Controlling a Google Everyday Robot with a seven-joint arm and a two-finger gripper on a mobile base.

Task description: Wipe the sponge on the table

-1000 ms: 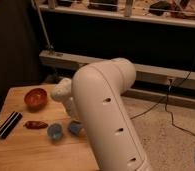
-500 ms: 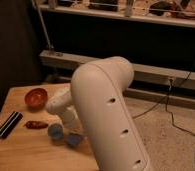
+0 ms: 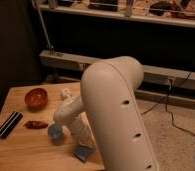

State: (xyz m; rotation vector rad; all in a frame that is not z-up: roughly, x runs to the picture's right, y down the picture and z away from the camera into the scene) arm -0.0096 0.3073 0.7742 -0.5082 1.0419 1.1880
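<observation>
1. the sponge (image 3: 83,152) lies flat on the table (image 3: 21,150), near the front right corner and close to the edge.
2. the gripper (image 3: 85,142) is right above the sponge and seems to meet its top side. we cannot tell if it is gripping the sponge or only resting on it.
3. the white arm (image 3: 116,100) bends at a low joint and comes down to the gripper from the left. its thick upper part fills the right side of the view.
4. a blue cup (image 3: 55,132) stands just left of the arm, near the sponge but apart from it.
5. further left lies a small red-brown thing (image 3: 36,124), and a black bar (image 3: 8,124) lies near the left edge.
6. a red bowl (image 3: 36,97) stands behind them, toward the far side of the table.
</observation>
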